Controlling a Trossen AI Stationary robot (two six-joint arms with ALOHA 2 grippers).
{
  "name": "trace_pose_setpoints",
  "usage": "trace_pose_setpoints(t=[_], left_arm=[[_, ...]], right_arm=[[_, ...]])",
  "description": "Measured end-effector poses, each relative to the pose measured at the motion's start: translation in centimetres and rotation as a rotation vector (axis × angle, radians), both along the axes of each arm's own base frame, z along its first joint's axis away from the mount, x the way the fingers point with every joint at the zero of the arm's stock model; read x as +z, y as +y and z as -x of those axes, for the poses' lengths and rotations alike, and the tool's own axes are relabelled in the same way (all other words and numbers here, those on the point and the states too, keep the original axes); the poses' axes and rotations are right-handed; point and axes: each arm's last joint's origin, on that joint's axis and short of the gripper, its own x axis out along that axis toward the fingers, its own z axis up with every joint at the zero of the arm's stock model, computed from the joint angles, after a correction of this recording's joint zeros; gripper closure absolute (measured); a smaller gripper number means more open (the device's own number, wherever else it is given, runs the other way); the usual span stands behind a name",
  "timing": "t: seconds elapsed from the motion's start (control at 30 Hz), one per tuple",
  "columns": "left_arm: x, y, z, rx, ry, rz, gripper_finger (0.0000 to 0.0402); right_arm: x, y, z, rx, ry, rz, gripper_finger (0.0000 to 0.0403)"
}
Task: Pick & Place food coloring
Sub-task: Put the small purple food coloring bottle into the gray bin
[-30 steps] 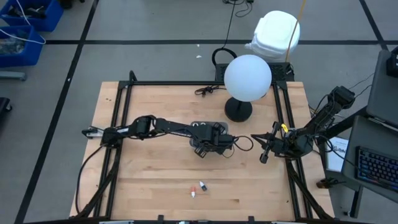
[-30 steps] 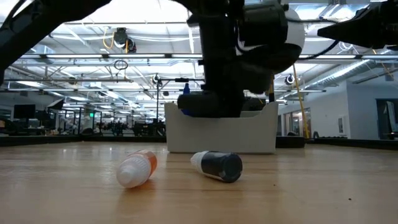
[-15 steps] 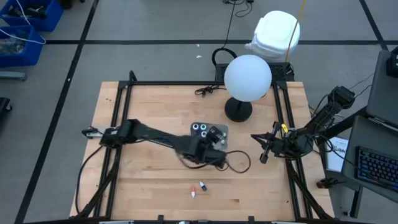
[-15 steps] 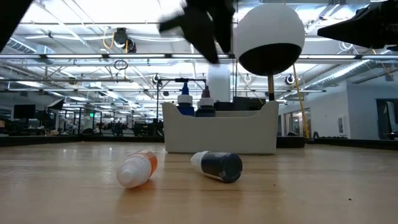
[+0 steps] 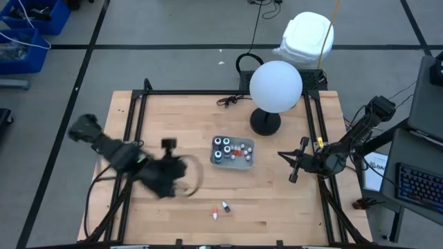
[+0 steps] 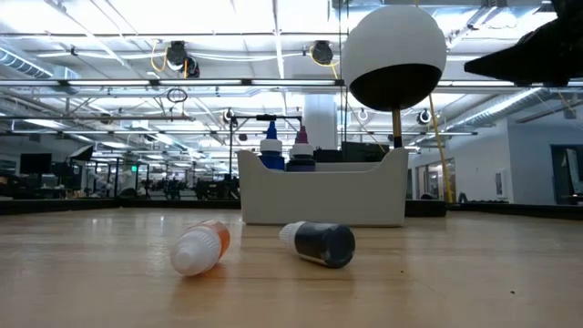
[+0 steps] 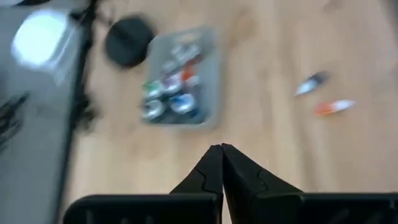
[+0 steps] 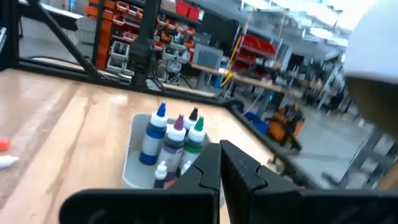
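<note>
Grey floor (image 5: pixel 173 62) with dark lines, blue bins (image 5: pixel 28 28), ceiling strip lights (image 6: pixel 137 18), warehouse shelving (image 8: pixel 124 25)

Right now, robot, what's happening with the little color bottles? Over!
Left gripper fingers shut, empty, out by the table's left side. Right gripper shut, parked right. Two bottles lying loose near the front edge; the rest in the tray. Nothing in the way.

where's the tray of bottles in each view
high view: the tray sits mid-table, just below the lamp base.
low view: centre, behind two fallen bottles.
left wrist view: upper left of centre, beside the dark lamp base.
right wrist view: lower centre, beyond the gripper.
Shared landmark: the lamp.
</note>
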Motion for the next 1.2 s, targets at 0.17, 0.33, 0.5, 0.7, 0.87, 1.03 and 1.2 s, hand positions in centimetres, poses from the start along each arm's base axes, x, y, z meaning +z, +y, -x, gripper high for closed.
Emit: trace_pose_setpoints(t=[0.17,0.33,0.5,0.7,0.87,1.03,1.2], left_arm=[[-5.9,-2.8,5.5,-0.181,-0.265,0.111,0.0396],[-12.0,-1.5,8.6,-0.376,-0.433,0.074,0.0398],[-13.4,3.0,10.7,-0.442,-0.660,0.074,0.0399],[-11.6,7.9,13.5,-0.451,-0.745,0.072,0.0400],[-12.3,9.4,14.6,-0.490,-0.842,0.096,0.0400],[-16.2,9.6,13.4,-0.451,-0.834,0.110,0.0401],[-19.7,9.7,12.8,-0.426,-0.854,0.089,0.0401]], right_arm=[[-0.6,0.0,-0.4,0.017,0.013,-0.048,0.0403],[-0.2,-0.8,-1.2,-0.092,-0.031,-0.093,0.0403],[1.4,0.1,-3.0,-0.094,0.016,-0.025,0.0403],[2.7,0.9,-4.5,-0.026,0.031,0.002,0.0403],[2.4,0.8,-4.9,0.046,0.023,-0.099,0.0403],[1.6,1.3,-5.5,0.047,0.051,-0.149,0.0403],[2.5,3.2,-7.7,0.128,0.121,-0.238,0.0403]])
